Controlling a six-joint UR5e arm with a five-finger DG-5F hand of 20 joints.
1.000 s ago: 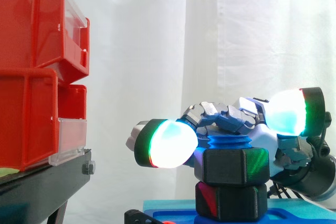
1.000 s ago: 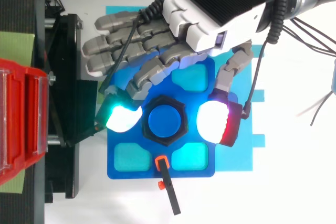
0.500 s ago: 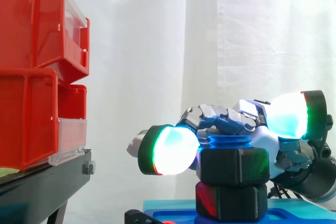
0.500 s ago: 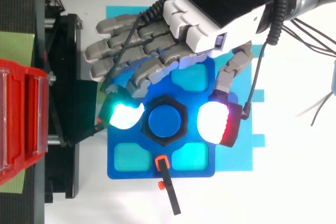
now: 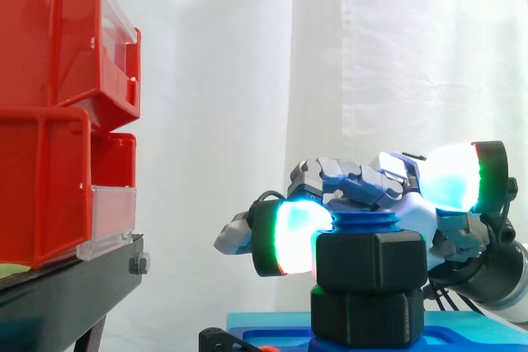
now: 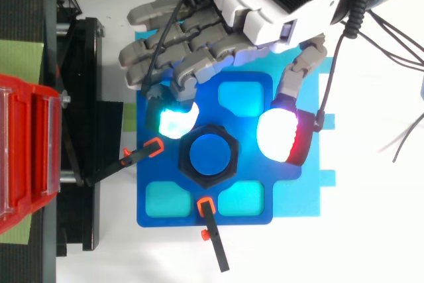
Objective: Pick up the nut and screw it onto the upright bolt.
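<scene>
A black hexagonal nut (image 6: 196,139) sits on the upright blue bolt (image 6: 211,156) at the middle of the blue fixture plate (image 6: 199,209). In the side view the nut (image 5: 371,261) rests low on the blue thread (image 5: 363,224), above a second black hex piece (image 5: 367,319). My hand (image 6: 278,1) hovers over the plate's far side, fingers loosely bent and open. Its cyan fingertip (image 6: 175,120) is beside the nut's upper-left corner. The white and magenta thumb tip (image 6: 281,136) stands apart to the nut's right. Nothing is held.
Red bins (image 5: 49,113) are stacked on a black stand (image 5: 66,286) at the left. Two black clamps with orange tips (image 6: 142,157) (image 6: 211,230) press on the plate's left and front edges. A light blue mat (image 6: 311,197) lies under the plate.
The hand has drawn back from the nut toward the plate's far side. Both glowing tips, which flanked the nut, now sit off its sides. The nut stays on the bolt.
</scene>
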